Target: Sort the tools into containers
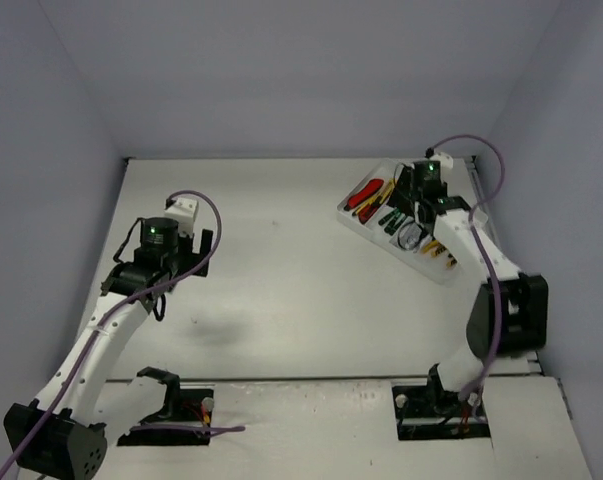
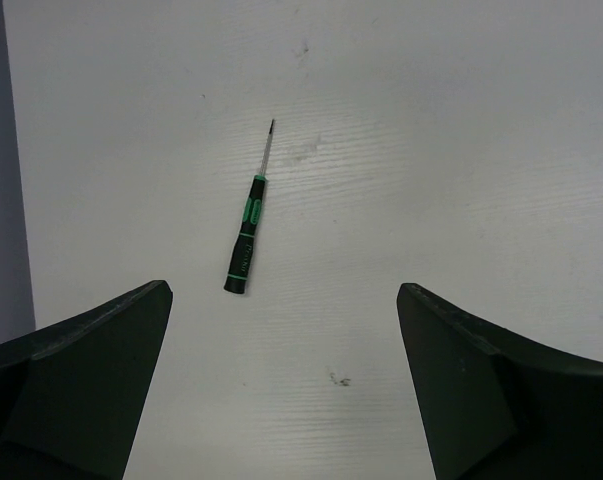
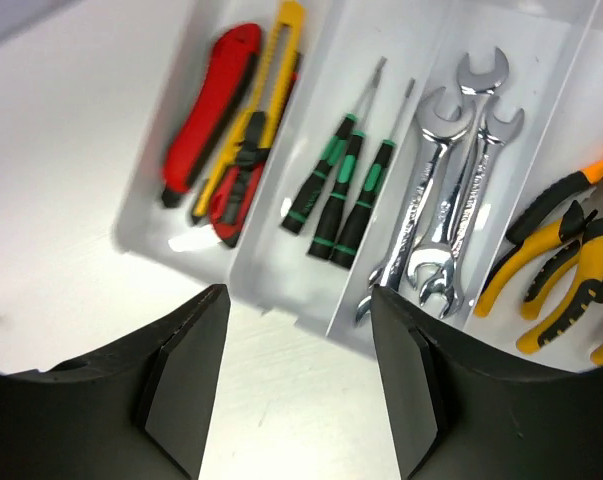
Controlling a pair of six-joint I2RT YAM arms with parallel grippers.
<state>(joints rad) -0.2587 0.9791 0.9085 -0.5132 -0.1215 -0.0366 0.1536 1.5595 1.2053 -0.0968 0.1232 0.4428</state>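
Observation:
A thin black-green screwdriver [image 2: 249, 235] lies alone on the white table, just ahead and left of my left gripper [image 2: 284, 290], which hangs open above it, holding nothing. My right gripper [image 3: 299, 300] stands open and empty over the near edge of the white tray [image 3: 281, 275]. The tray's compartments hold red and yellow utility knives [image 3: 231, 120], three screwdrivers [image 3: 341, 190], three silver wrenches [image 3: 451, 180] and orange-handled pliers [image 3: 561, 260]. From above, the tray [image 1: 366, 225] sits at the back right under the right gripper [image 1: 426, 185]. The left arm hides the loose screwdriver there.
Grey walls close in the table at the back and on both sides. The left arm [image 1: 156, 240] reaches over the left middle of the table. The two arm bases [image 1: 166, 410] stand at the near edge.

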